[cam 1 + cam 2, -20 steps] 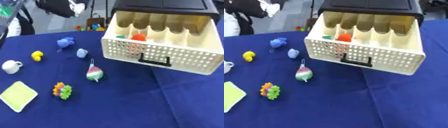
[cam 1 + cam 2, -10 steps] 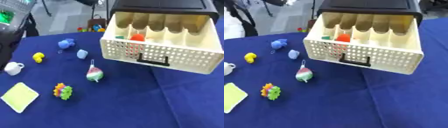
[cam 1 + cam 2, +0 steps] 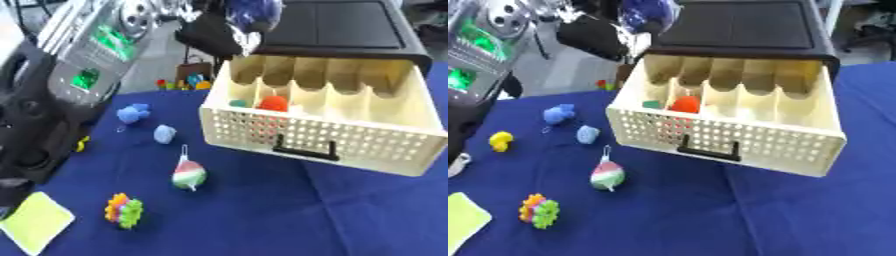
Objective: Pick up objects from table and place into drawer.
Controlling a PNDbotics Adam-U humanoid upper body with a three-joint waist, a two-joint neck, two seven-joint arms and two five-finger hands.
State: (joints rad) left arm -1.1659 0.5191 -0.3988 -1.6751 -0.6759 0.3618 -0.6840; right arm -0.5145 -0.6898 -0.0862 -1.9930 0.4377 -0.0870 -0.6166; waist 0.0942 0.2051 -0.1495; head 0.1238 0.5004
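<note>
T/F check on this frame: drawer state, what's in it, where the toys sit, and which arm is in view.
1. The cream drawer is pulled open. True.
2. A red-orange ball lies in a drawer compartment. True.
3. The striped red, white and green ornament is inside the drawer. False: it lies on the blue cloth, in front of the drawer's left end.
4. The yellow toy sits to the right of the drawer. False: it is far to the left.
5. The left arm fills the left side of the view. True.
</note>
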